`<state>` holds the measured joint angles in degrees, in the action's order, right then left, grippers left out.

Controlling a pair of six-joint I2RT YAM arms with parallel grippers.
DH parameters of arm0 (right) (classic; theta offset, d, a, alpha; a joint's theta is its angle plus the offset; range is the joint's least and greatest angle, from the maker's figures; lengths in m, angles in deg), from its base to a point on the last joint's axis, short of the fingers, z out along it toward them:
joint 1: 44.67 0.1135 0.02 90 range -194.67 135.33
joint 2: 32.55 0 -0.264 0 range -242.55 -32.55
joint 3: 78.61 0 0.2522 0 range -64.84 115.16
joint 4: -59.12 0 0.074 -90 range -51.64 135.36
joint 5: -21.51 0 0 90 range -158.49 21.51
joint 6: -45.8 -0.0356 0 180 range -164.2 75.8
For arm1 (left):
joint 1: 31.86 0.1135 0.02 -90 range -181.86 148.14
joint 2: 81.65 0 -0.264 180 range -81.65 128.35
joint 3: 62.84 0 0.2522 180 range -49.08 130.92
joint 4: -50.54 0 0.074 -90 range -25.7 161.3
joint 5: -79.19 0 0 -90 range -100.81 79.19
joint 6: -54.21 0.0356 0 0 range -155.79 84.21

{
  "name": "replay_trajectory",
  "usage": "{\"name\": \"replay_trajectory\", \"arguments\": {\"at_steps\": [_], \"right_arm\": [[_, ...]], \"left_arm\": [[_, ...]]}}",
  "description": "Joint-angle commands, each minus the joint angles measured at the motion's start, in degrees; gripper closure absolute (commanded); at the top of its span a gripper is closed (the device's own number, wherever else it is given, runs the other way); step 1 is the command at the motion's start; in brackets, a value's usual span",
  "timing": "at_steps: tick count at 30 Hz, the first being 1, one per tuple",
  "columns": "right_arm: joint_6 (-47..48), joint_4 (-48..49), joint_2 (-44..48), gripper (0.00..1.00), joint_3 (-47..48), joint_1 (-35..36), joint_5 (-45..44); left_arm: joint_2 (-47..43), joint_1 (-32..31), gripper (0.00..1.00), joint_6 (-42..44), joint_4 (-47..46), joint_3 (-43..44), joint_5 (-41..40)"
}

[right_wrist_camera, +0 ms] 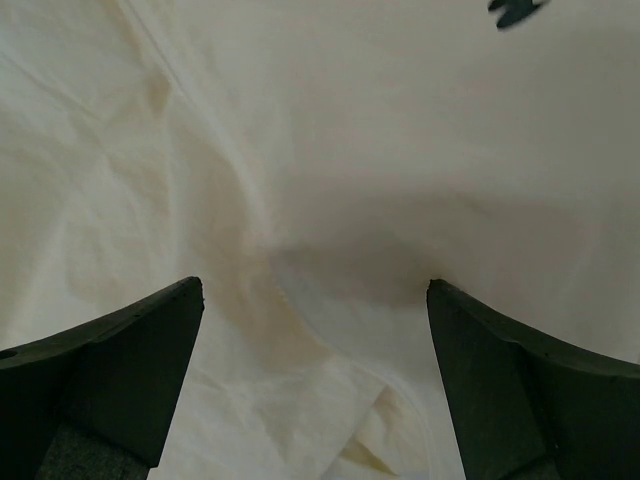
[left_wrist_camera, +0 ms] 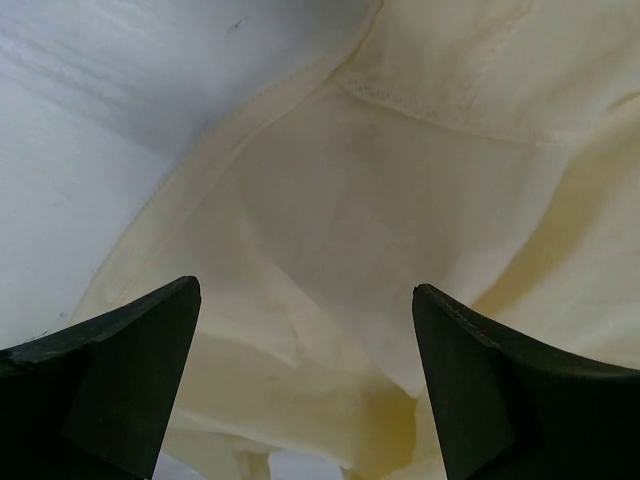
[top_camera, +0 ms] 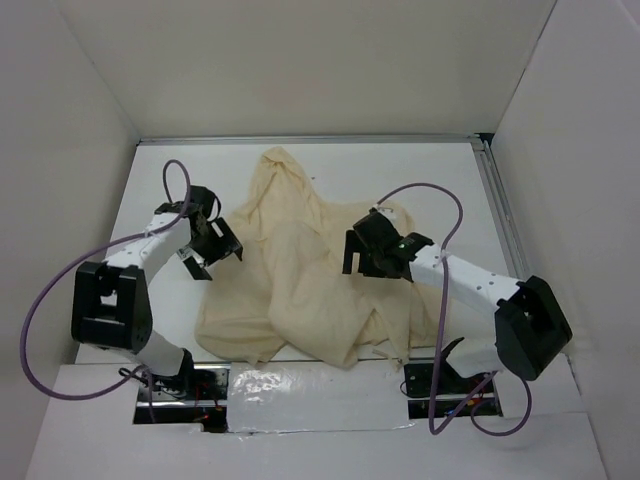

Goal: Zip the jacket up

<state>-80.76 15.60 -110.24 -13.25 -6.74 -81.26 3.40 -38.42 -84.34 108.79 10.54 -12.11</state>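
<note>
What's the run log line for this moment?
crumpled cream fabric jacket: heaped on table | left gripper: open, above jacket edge | right gripper: open, above jacket

Nothing can be read in any of the views: no text, label, brand, number or sign. A small dark mark [right_wrist_camera: 512, 10] shows on the jacket [right_wrist_camera: 400, 150] at the top edge of the right wrist view, right of centre. It is cut off by the frame and too blurred to make out.
</note>
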Motion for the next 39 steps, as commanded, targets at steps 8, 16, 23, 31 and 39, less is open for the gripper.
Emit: {"name": "replay_trajectory", "arguments": {"at_steps": [8,16,23,31,39], "right_arm": [[-6.51,1.19,-13.7,0.01,4.47,-5.14,-1.56],[-4.75,-3.72,-30.82,0.05,23.79,-21.66,6.35],[1.65,-4.7,-41.05,0.05,44.96,-30.28,11.98],[17.39,-3.73,-22.88,0.03,37.84,-18.38,-0.58],[24.69,-0.65,-13.71,0.0,25.4,14.42,-0.93]], "left_arm": [[24.34,-2.04,0.05,-0.13,-4.6,12.17,1.92],[45.25,-2.4,0.16,3.99,-0.11,39.06,4.98],[56.18,-1.87,0.01,12.94,-4.4,68.49,13.68],[34.95,0.06,0.01,9.29,-6.0,48.67,12.12],[0.66,11.74,0.01,-3.29,-1.43,10.46,10.88]]}}
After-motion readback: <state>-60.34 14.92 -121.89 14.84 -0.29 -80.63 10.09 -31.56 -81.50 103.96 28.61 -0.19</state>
